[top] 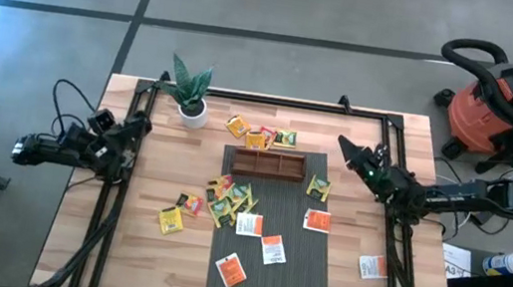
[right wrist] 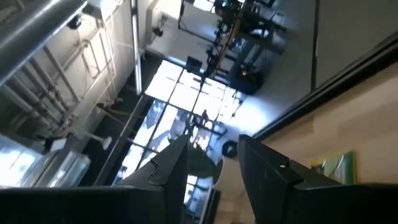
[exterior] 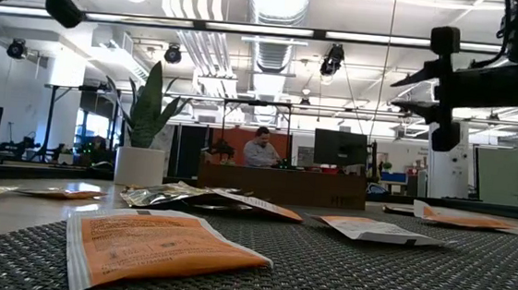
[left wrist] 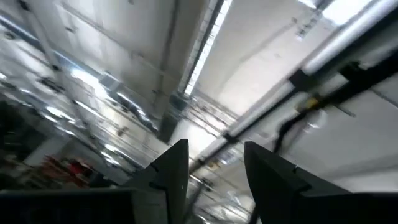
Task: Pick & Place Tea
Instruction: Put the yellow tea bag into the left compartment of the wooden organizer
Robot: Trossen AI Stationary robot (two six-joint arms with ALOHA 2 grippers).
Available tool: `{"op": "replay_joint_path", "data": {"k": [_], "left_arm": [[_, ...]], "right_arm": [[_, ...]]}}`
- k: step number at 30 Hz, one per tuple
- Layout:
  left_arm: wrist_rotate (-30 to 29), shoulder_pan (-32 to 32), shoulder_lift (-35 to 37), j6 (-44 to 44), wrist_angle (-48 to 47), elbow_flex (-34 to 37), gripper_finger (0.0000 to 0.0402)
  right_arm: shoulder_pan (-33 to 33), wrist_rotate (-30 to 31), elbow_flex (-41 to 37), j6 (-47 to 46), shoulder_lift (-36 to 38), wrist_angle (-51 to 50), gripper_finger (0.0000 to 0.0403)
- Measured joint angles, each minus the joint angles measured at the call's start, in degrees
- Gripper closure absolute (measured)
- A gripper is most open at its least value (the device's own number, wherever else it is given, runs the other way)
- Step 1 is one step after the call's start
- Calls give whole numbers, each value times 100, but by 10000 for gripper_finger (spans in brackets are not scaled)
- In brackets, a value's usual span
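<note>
No wording is coming through clearly enough to read anywhere in these views. The orange and white sachet (exterior: 163,247) lying nearest on the grey mat (exterior: 397,276) is showing rows of fine print, but the letters are blurring beyond reading. The other sachets on the worktop (top: 123,235) are showing only colour patches.

One wooden tray (top: 268,163); one potted plant (top: 190,92); one grey mat (top: 303,276) — sachets too clustered to count.

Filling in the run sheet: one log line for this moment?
left end effector: open, raised | right end effector: open, raised | tea bags: scattered | tray: empty
</note>
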State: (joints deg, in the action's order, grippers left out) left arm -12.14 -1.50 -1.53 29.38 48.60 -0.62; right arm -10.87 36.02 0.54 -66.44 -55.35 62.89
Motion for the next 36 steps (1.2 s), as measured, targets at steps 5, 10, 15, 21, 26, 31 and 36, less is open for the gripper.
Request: {"op": "replay_joint_path", "data": {"k": [5, 10, 15, 21, 26, 31, 36], "left_arm": [[-399, 2, -139, 385, 1, 0, 251], [-1619, 6, -545, 675, -241, -146, 251], [-2323, 16, -1221, 601, -2021, -939, 252], [-2291, 193, -2364, 1483, -5369, -2384, 253], [-1534, 713, -3540, 1355, -5892, -3254, 253], [-71, 1740, -4849, 1120, -5960, -4024, 253], [1222, 2461, -6160, 626, -6095, -4876, 254]], "right_arm": [[-451, -649, 188, -410, -451, 202, 266], [-939, -1922, 1127, 459, -1012, -103, 266], [-1451, -2970, 2501, 1053, -1499, -2237, 266], [-2019, -3630, 3794, 1312, -1892, -5531, 266], [-2292, -3658, 4643, 1833, -2188, -7113, 266], [-2437, -3763, 5389, 2575, -2680, -8314, 266], [-2576, -4107, 5763, 2934, -3270, -8670, 266]]}}
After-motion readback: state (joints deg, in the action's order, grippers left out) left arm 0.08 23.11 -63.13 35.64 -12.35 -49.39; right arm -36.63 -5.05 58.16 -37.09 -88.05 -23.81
